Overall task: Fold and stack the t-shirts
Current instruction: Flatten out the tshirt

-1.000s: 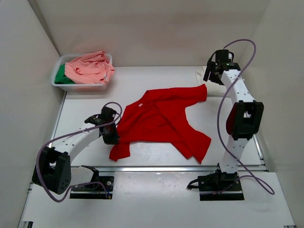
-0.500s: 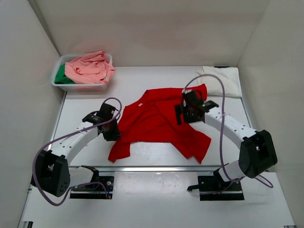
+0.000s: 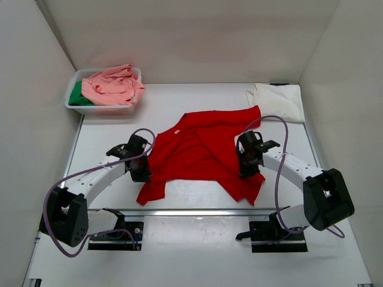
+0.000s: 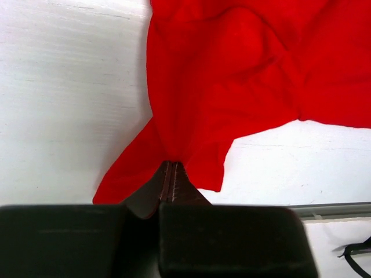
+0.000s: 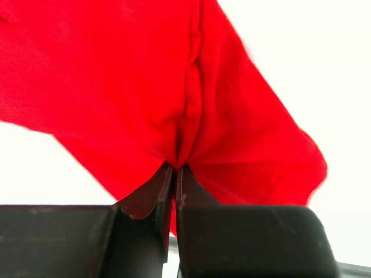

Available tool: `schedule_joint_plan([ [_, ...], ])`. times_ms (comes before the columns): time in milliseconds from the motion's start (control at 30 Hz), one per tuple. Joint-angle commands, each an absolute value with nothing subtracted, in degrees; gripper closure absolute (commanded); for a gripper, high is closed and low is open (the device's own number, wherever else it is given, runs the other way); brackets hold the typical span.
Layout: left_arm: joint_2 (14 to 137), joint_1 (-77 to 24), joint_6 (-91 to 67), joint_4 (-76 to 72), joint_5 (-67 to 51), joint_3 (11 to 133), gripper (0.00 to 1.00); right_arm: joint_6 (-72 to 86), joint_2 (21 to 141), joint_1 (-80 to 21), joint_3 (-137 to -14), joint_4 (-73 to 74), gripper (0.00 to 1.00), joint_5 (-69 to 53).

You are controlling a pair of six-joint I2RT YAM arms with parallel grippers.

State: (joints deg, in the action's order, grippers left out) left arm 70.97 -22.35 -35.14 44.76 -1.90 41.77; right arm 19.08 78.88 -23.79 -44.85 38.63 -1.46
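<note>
Red t-shirt (image 3: 197, 149) between both grippers' (image 4: 173, 171) (image 5: 175, 174) fingers (image 4: 149, 194)

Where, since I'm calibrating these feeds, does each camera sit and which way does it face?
Top external: above and behind the bases, looking down on the table; left arm and right arm show whole.
Left wrist: on the left arm, looking along the left gripper, shut on the red t-shirt.
Right wrist: on the right arm, looking along the right gripper, shut on the same shirt.
Shared: all three see the red t-shirt.
</note>
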Motion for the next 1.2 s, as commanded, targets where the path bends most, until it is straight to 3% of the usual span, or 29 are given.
schedule_joint_plan([
  [0, 70.03, -22.27, -35.09, 44.72, -0.69, 43.4, 1.0, 16.14, 76.64, -19.92, -54.22, 40.27, 1.0, -2.72],
  [200, 67.16, -19.0, -34.98, 46.58, 2.45, 45.44, 1.0, 9.42, 86.28, -12.15, -70.79, 42.36, 1.0, -0.18],
  [333, 66.93, -15.23, -35.08, 45.43, 4.97, 47.15, 1.0, 7.57, 101.29, -7.04, -88.63, 43.13, 1.0, 5.03],
  [467, 71.74, -11.04, -34.74, 43.47, 8.51, 50.93, 0.97, 8.98, 116.53, -4.34, -109.21, 52.4, 0.83, 16.34],
  [533, 73.24, -10.77, -35.39, 43.42, 11.15, 52.53, 0.91, 10.67, 118.07, -4.56, -111.78, 56.19, 0.77, 21.24],
  [633, 75.57, -10.21, -36.11, 43.61, 14.99, 53.72, 0.92, 11.6, 112.88, -6.25, -103.8, 55.16, 0.51, 24.23],
  [700, 75.5, -8.92, -35.3, 42.33, 12.87, 53.57, 0.92, 11.79, 107.23, -7.22, -93.95, 52.29, 0.43, 22.2],
  [767, 75.55, -8.69, -34.61, 41.27, 10.28, 52.56, 0.89, 12.75, 99.69, -8.73, -81.82, 49.34, 0.43, 20.29],
  [867, 76.27, -9.94, -34.18, 40.58, 8.03, 50.72, 0.71, 15.72, 91.62, -9.39, -71.15, 48.35, 0.45, 13.77],
  [900, 76.13, -10.13, -34.12, 40.36, 7.34, 50.69, 0.7, 16.77, 91.41, -9.32, -69.84, 48.39, 0.46, 13.01],
  [1033, 75.23, -10.02, -33.39, 40.61, 4.23, 49.84, 0.44, 19.68, 84.02, -10.99, -59.43, 44.84, 0.47, 6.86],
  [1167, 71.76, -10.31, -30.99, 43.76, 6.03, 52.24, 0.32, 21.24, 82.48, -11.17, -54.76, 43.15, 0.47, 4.89],
])
